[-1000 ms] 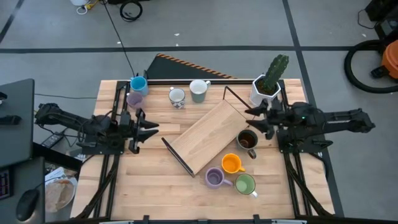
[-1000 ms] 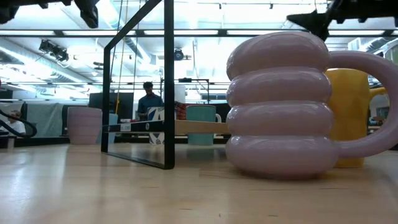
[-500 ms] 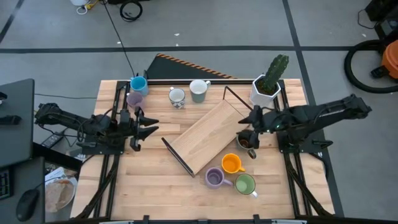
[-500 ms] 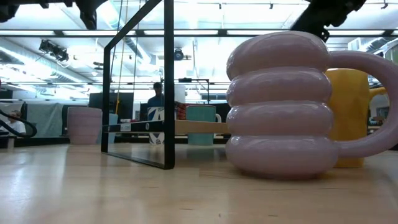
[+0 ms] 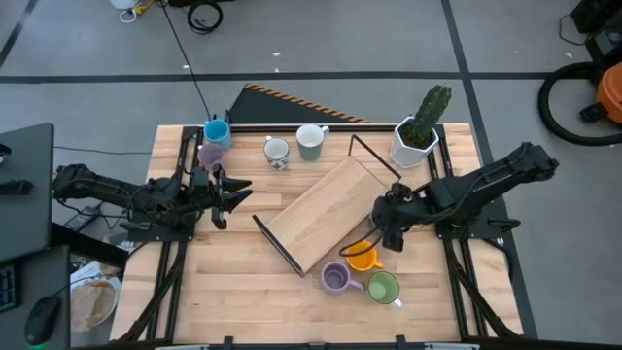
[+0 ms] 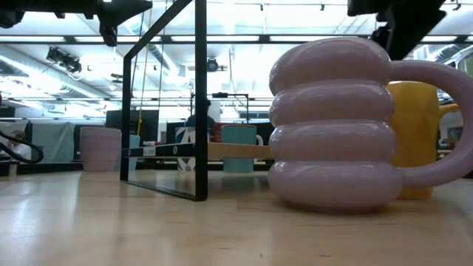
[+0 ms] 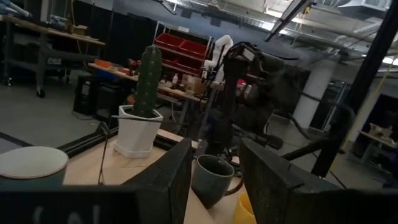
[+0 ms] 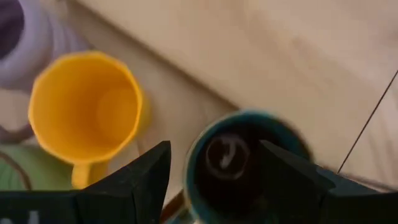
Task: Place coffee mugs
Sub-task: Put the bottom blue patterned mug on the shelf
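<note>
The dark brown mug (image 8: pixel 239 165) stands upright on the table beside the wooden rack (image 5: pixel 326 214). My right gripper (image 5: pixel 391 231) hangs over it, pointing down and open (image 8: pixel 214 149), one finger on each side of the rim; I see no touch. The orange mug (image 5: pixel 362 257), a purple ribbed mug (image 5: pixel 335 279) and the green mug (image 5: pixel 382 288) stand just nearer. The blue (image 5: pixel 216 131), lavender (image 5: pixel 210 154), steel-grey (image 5: pixel 277 151) and pale (image 5: pixel 310 142) mugs stand along the far edge. My left gripper (image 5: pixel 233 192) waits at the left, open and empty (image 7: pixel 216 149).
A white faceted pot with a cactus (image 5: pixel 415 136) stands at the far right corner. The rack's black wire frames (image 5: pixel 374 160) rise at its two ends. In the low view the purple ribbed mug (image 6: pixel 332 125) fills the foreground. Bare tabletop (image 5: pixel 233 282) lies at the near left.
My right gripper has gone from beside the cactus pot toward the near edge, has tipped to point downward, and now hangs over the dark brown mug. The mugs have stayed where they were.
</note>
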